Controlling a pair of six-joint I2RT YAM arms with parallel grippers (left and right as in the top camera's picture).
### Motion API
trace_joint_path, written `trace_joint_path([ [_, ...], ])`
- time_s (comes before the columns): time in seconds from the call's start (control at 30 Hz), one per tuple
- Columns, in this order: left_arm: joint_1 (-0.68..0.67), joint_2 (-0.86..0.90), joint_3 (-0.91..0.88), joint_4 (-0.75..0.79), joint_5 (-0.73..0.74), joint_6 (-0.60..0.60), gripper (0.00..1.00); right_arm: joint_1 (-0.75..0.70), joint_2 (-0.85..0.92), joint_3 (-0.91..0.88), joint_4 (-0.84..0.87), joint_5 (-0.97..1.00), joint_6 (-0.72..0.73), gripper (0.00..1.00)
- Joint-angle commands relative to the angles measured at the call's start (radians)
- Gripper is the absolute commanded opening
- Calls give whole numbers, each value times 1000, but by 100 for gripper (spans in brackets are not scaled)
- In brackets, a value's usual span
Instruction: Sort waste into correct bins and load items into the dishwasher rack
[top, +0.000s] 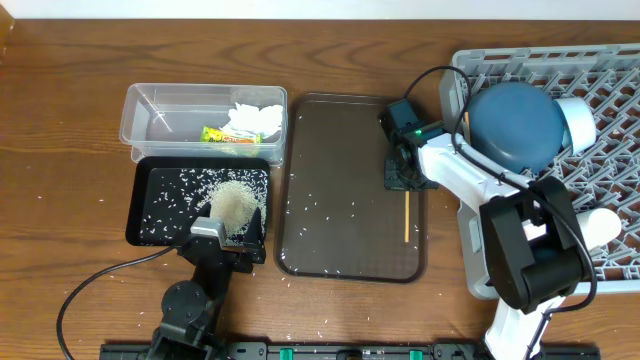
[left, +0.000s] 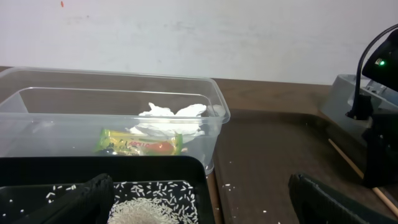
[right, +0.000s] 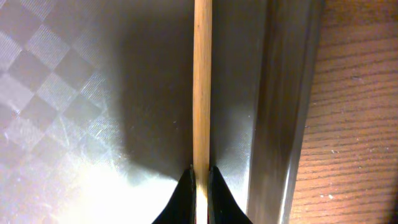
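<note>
While lying flat on the tray (right: 68, 87), chopstick (right: 201, 81): running straight out from the right jaws, its middle sitting between the tips.
Right jaws: pressing in on the chopstick from both sides, pinching it near the middle.
Left jaws: hanging spread wide, holding nothing.
Handling: likely weighing next to nothing and staying stiff. Being thin, round and smooth, it is probably tending to roll or pivot in the grip.
Hold: judging a pinch near the middle as steadier, and keeping the squeeze light but firm.
Rim (right: 280, 93): rising just right of the right jaws, running alongside the chopstick without touching it.
Tabletop (right: 354, 124): showing beyond that rim.
In the way: needing a lift over the rim before any travel rightward.
Rack (top: 610, 80): standing well to the right of the right jaws, already carrying the dark-blue bowl (top: 515, 125).
Black tub (left: 155, 165): sitting directly beneath the left jaws, holding rice (left: 143, 208).
Clear tub (left: 221, 115): standing just beyond the left jaws, holding the wrapper (left: 140, 144) and tissue (left: 171, 118).
</note>
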Motion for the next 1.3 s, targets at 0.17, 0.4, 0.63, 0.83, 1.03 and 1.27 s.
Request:
trace_joint_path([
  [0.17, 5, -7, -30, -19, -9, -5, 92, -72, -311, -3, 72, -20, -451, 1],
  [0.4, 5, -7, -30, -19, -9, -5, 92, -272, -428, -3, 129, -48, -557, 1],
  [0.63, 5, -7, -30, -19, -9, -5, 92, -405, -341, -3, 124, -85, -584, 1],
  [0.83, 5, -7, -30, -19, -9, -5, 92, -381, -320, -3, 77, -151, -566, 21],
  [1.03, 5, -7, -30, -19, -9, -5, 92, -378, -426, -1, 63, -153, -464, 40],
  [1.27, 5, -7, -30, -19, -9, -5, 92, -306, -695, -1, -29, -407, -463, 58],
])
